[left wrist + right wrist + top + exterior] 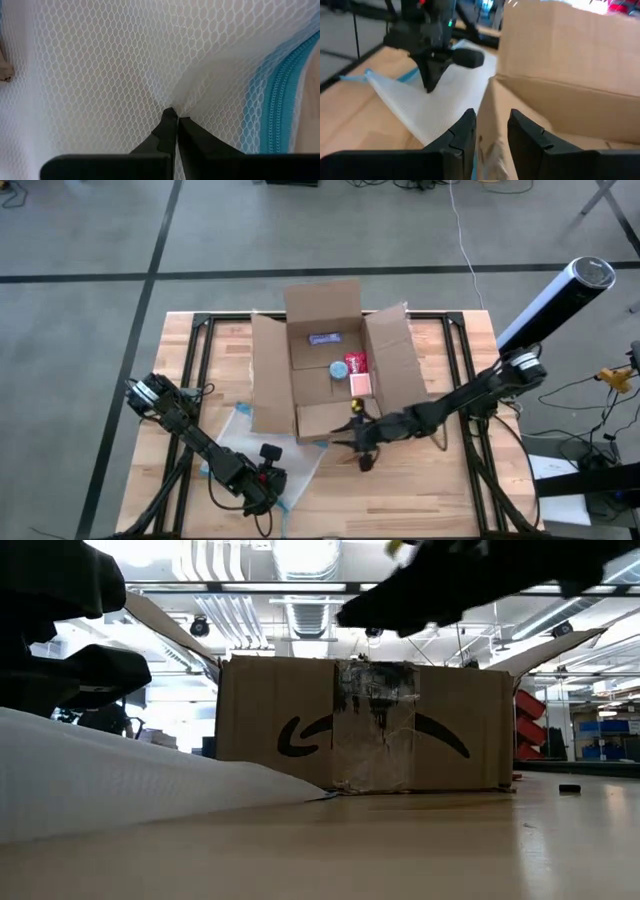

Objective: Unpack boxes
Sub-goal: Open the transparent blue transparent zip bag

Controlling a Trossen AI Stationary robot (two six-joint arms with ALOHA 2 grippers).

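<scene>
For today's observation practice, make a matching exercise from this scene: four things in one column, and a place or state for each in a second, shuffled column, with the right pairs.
Things
1. cardboard box
2. mesh pouch
3. left gripper
4. right gripper

States
A. open, at the box's near flap
B. shut on white mesh
C. flaps spread open, small items inside
D. partly raised off the table, blue zipper edge

Pairs: 1-C, 2-D, 3-B, 4-A

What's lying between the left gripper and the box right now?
The white mesh pouch with a blue zipper; the left gripper pinches it, and it reaches the box, seen in the high view.
</scene>
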